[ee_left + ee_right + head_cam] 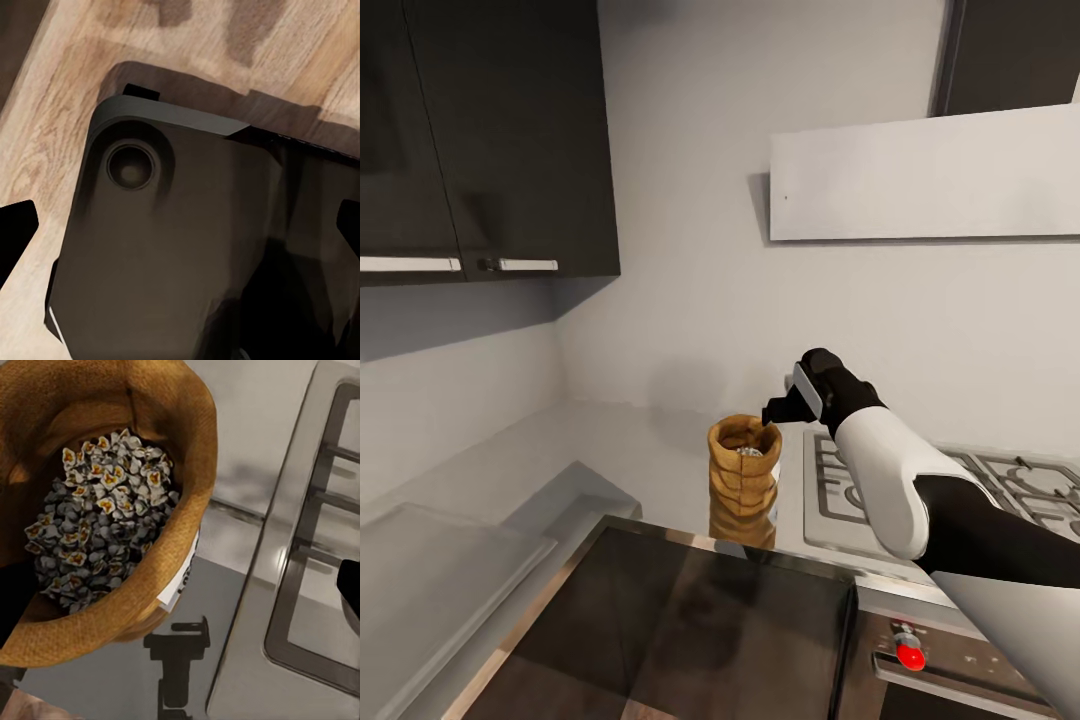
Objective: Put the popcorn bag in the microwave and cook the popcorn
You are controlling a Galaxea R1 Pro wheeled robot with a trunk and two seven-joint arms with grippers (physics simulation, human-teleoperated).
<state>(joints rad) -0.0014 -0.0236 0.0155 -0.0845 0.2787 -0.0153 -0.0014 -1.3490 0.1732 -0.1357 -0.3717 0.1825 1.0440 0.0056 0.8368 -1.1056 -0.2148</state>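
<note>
One popcorn bag (744,468) stands upright on the countertop (650,440), just left of the gas hob (950,490), its mouth open. Inside lies one small heap of popcorn (105,510). The right gripper (780,408) hovers just above the bag's right rim, holding nothing; how wide its jaws stand I cannot tell. The bag looks light, soft and easily crushed, so the rolled rim seems the safest hold, kept upright to avoid spilling.

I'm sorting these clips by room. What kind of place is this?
A kitchen, most likely: a gas hob set into a grey countertop, dark wall cabinets above, and a popcorn bag standing on the worktop.
</note>
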